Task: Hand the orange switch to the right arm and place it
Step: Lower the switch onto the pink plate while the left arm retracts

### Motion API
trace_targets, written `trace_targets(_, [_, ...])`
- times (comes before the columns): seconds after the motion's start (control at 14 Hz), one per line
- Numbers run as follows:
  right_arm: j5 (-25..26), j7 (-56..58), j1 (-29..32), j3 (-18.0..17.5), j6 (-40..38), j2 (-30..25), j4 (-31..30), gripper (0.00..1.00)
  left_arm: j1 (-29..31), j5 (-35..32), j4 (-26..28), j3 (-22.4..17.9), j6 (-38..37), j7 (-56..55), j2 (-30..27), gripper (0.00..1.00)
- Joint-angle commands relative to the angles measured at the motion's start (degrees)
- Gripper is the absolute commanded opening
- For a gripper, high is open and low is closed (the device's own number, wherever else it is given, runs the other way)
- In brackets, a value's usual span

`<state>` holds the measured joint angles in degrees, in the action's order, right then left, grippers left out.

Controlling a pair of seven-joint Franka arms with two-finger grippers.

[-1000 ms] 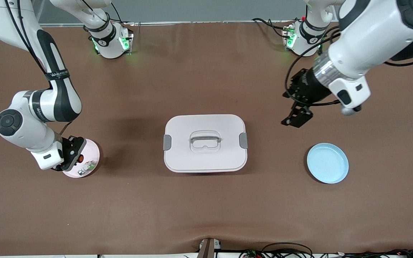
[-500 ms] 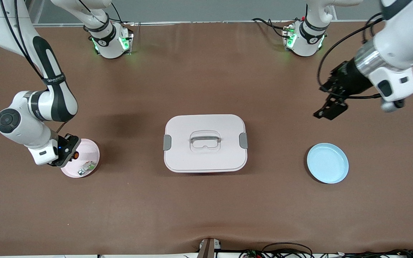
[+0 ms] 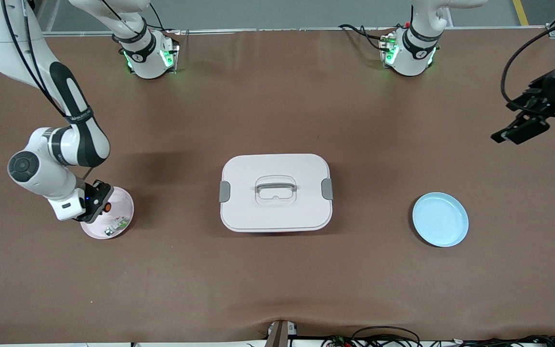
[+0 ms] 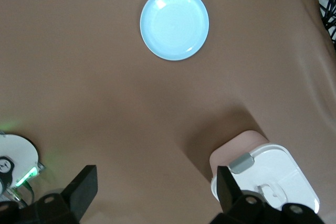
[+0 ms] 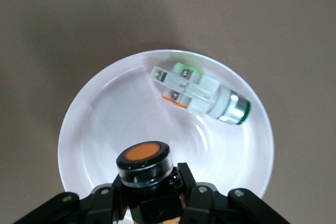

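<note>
The orange switch [image 3: 107, 207] [image 5: 144, 161], black-bodied with a round orange cap, sits between the fingers of my right gripper [image 3: 97, 203] [image 5: 150, 195], which is shut on it. It hangs just over the inside of a pink plate [image 3: 127, 206] [image 5: 84, 114]; whether it touches the plate I cannot tell. My left gripper [image 3: 518, 132] [image 4: 156, 192] stands open and empty over bare table toward the left arm's end.
A small green-white-silver part [image 3: 116, 225] [image 5: 202, 94] lies in the pink plate. A white lidded box [image 3: 276, 212] [image 4: 278, 174] with grey clasps sits mid-table. An empty light blue plate [image 3: 440, 219] [image 4: 174, 23] lies toward the left arm's end.
The left arm has swung away from the middle toward its own end of the table, still open. The right gripper stayed over the pink plate with the switch, shifting and coming down lower.
</note>
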<state>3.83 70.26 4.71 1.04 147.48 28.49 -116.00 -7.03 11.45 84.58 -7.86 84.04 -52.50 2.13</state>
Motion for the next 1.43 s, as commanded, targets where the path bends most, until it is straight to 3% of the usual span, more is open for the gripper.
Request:
trace_targets(0.0, [1.2, 1.3, 1.0, -0.8, 2.6, 1.7, -0.9, 0.00, -0.3, 0.0, 0.9, -3.2, -0.6, 7.0, -1.1, 1.00])
trace_targets(0.21, [1.4, 2.6, 1.0, -0.8, 3.3, 2.4, -1.0, 0.00, 0.4, -2.9, 0.4, -5.8, -0.5, 18.7, -1.0, 1.00])
trace_targets(0.36, [1.4, 3.1, 1.1, -0.8, 3.7, 2.9, -0.9, 0.00, 0.3, -2.8, -0.1, -9.8, 0.3, 28.5, -0.6, 1.00])
trace_targets(0.5, [1.4, 3.1, 1.2, -0.8, 4.0, 3.3, -0.9, 0.00, 0.4, -3.4, -1.3, -10.2, 3.1, 31.3, 0.9, 1.00])
trace_targets(0.57, [1.4, 2.4, 1.3, -0.8, 3.9, 3.5, -0.8, 0.12, 0.3, -5.0, -1.3, -10.1, 5.2, 31.5, 1.6, 1.00])
trace_targets(0.64, [1.3, 3.0, 2.1, -0.8, 3.8, 3.5, -0.8, 0.99, 0.3, -7.5, -1.2, -9.5, 6.5, 31.6, 2.0, 1.00])
trace_targets(1.0, [1.3, 2.8, 2.5, -0.9, 2.6, 2.5, -0.5, 1.00, 0.4, -7.8, -0.7, -4.6, 11.7, 38.6, 3.8, 1.00])
trace_targets(1.14, [1.2, 2.7, 2.4, -1.0, -2.9, 1.1, 1.0, 1.00, 1.4, -8.2, -0.7, -2.0, 12.0, 41.8, 3.8, 1.00])
trace_targets(1.36, [1.0, 2.5, 2.2, -1.0, -14.3, -1.3, 5.7, 1.00, 6.8, -8.3, -0.6, 5.0, 14.9, 50.8, 3.8, 1.00])
